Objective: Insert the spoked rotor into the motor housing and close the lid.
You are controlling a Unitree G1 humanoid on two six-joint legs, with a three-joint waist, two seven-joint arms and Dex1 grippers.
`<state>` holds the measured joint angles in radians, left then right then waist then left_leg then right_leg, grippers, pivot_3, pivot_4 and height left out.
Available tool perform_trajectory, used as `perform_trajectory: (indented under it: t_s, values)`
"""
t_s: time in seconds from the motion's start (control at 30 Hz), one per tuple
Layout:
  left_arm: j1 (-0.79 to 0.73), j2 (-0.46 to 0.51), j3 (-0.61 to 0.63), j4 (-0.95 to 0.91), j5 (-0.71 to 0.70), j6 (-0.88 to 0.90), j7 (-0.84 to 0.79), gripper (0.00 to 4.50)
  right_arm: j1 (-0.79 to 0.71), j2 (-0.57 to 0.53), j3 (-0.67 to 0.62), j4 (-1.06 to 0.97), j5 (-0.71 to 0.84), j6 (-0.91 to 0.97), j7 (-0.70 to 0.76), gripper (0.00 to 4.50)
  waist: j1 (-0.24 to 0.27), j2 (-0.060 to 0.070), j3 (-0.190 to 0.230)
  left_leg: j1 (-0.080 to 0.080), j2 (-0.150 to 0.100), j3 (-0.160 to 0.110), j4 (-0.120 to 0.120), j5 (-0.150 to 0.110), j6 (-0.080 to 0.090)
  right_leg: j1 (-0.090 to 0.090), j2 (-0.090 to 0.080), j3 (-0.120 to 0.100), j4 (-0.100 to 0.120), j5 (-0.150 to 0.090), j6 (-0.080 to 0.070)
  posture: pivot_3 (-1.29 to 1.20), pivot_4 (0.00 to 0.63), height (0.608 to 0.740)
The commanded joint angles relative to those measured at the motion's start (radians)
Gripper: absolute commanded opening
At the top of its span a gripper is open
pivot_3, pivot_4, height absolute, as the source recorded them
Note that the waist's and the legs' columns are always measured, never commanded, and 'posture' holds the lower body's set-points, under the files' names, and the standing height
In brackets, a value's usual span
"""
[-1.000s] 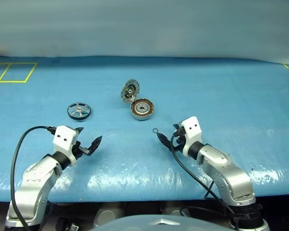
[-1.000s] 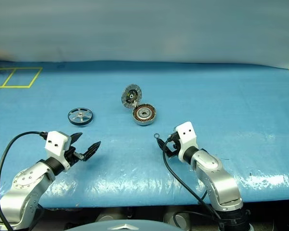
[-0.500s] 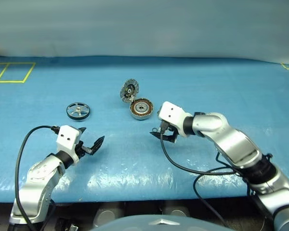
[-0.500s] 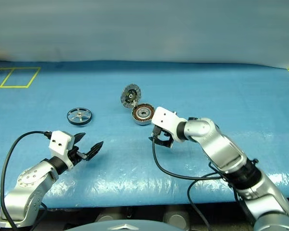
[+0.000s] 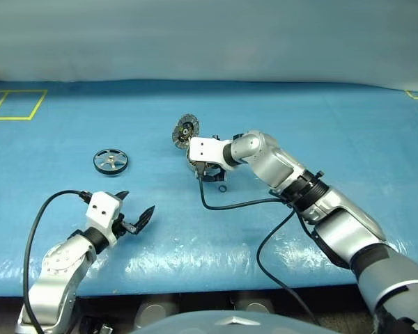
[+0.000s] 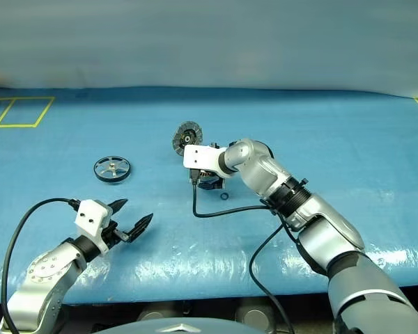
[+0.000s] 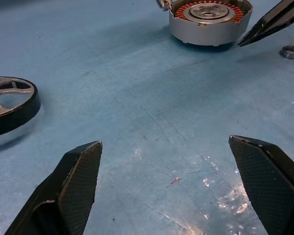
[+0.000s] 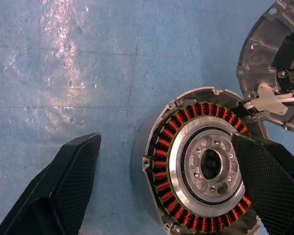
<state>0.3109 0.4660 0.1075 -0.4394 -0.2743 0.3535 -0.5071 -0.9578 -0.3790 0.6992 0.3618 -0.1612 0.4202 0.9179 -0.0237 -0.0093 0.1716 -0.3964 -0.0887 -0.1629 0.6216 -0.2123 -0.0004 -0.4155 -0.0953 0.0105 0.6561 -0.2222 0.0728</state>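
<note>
A ring of copper-orange windings is being shown inside the round grey metal motor housing [image 8: 202,169]. A dark rim and silver spokes are being displayed by the flat spoked rotor [image 5: 112,161]. Yellow taped lines [image 5: 17,104] are being shown at the blue bench's [image 5: 376,146] far-left corner.

Bench [image 5: 320,125] cover: blue plastic sheet, glossy, wrinkled. Housing [image 8: 202,169]: matt grey cast metal, copper windings, machined shiny hub. Rotor [image 7: 10,103]: glossy black rim, brushed silver spokes. Finger pads [image 7: 78,181]: black, knurled matt texture. Lid [image 5: 186,129]: dull grey metal.

Right hand [image 5: 207,169] hides motor housing [image 8: 203,166].
</note>
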Motion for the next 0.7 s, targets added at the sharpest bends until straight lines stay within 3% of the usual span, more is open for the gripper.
perform_trajectory:
  t_s: [0.03,0.43,0.53,0.7]
  values:
    - [0.008,-0.005,-0.005,-0.049,0.001,-0.028,-0.002,4.50,-0.026,0.011,-0.026,0.025,-0.028,-0.032,0.030,4.48,-0.001,0.000,0.000,0.000,0.000,0.000,0.000,0.000,0.000,0.000,0.000,0.000,0.000,0.000,0.000,0.00,0.150,0.740]
    - [-0.009,-0.020,-0.011,-0.035,0.002,-0.038,0.008,4.50,-0.015,0.048,-0.044,0.151,-0.089,-0.074,0.048,4.48,-0.004,0.000,0.000,0.001,0.001,0.000,0.000,0.001,-0.001,0.000,0.002,0.000,0.002,0.001,-0.001,0.00,0.150,0.740]
    - [-0.012,-0.025,-0.014,-0.032,0.004,-0.040,0.011,4.50,-0.016,0.071,-0.051,0.190,-0.104,-0.089,0.042,3.85,-0.004,0.000,0.000,0.002,0.002,0.001,0.000,0.001,-0.001,0.000,0.002,0.000,0.002,0.001,-0.002,0.00,0.150,0.740]
    - [-0.014,-0.030,-0.015,-0.030,0.008,-0.042,0.012,4.50,-0.012,0.099,-0.057,0.219,-0.124,-0.096,0.058,2.26,-0.005,-0.001,-0.001,0.003,0.002,0.001,0.001,0.001,-0.002,0.001,0.002,0.000,0.002,0.002,-0.002,0.00,0.150,0.740]
